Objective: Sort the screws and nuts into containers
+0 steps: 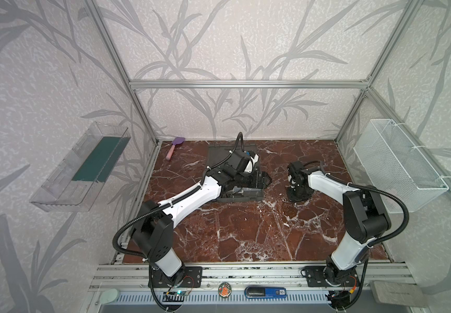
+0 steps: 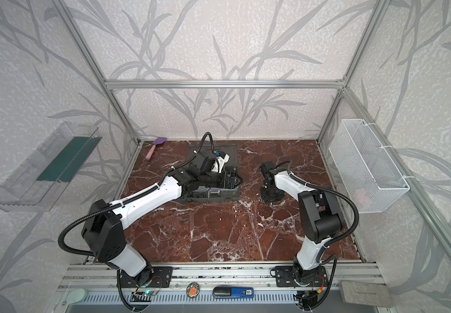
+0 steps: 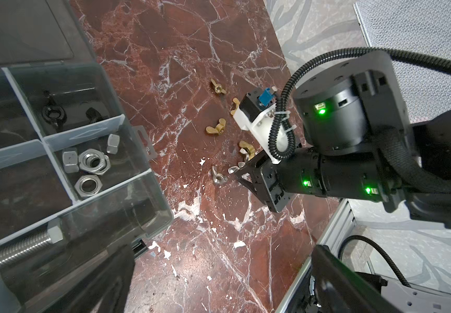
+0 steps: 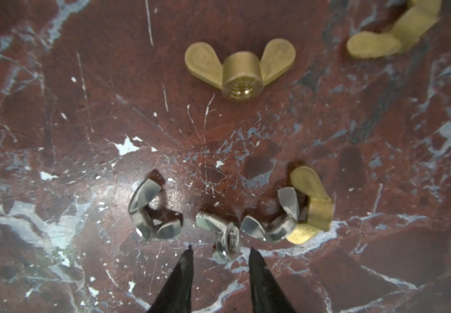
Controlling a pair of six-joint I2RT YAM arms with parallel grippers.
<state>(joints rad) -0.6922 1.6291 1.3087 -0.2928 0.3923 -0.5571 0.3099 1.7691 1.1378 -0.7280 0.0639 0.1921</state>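
Observation:
On the marble table lie several loose wing nuts. In the right wrist view my right gripper [image 4: 221, 248] points straight down, its jaws open, with a small silver wing nut [image 4: 223, 238] lying between the tips. Beside it lie a silver wing nut [image 4: 152, 214], another silver one [image 4: 274, 220] against a brass one [image 4: 312, 207], and a brass wing nut [image 4: 239, 71] further off. My left gripper [image 3: 219, 273] is wide open and empty, hovering at the right end of the grey organizer case [image 1: 246, 199]. Its compartments hold silver hex nuts [image 3: 90, 168], black wing nuts [image 3: 53, 111] and a bolt [image 3: 23, 248].
A purple spatula [image 1: 175, 147] lies at the back left of the table. A white wire basket [image 1: 398, 162] hangs on the right wall and a clear tray with a green base [image 1: 83, 168] on the left wall. Aluminium rails edge the table.

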